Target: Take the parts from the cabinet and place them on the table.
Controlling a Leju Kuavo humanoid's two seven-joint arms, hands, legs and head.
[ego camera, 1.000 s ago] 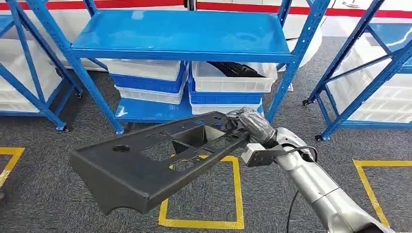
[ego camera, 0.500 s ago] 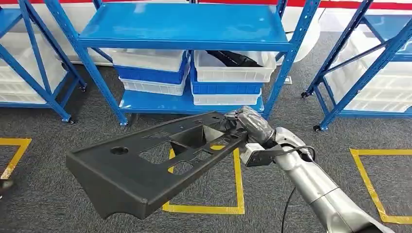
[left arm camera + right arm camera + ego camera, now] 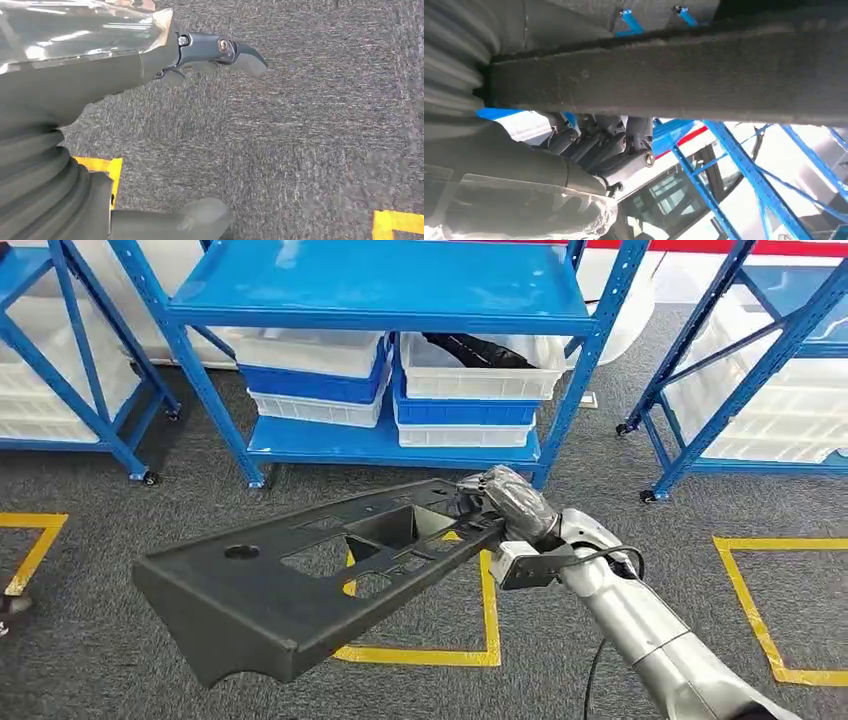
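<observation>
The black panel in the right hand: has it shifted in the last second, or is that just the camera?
Cannot tell. The black panel sits at nearly the same spot in the head view, held by the right hand, while the blue rack slid upward, so the camera moved.

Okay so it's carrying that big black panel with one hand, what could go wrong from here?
1. The right hand grips the long black plastic panel at one end only, so the far end hangs unsupported; it could twist or slip out.
2. The left hand hangs over the carpet, giving no support.
3. The blue shelving rack stands close ahead; turning could swing the panel's free end into its uprights.
</observation>
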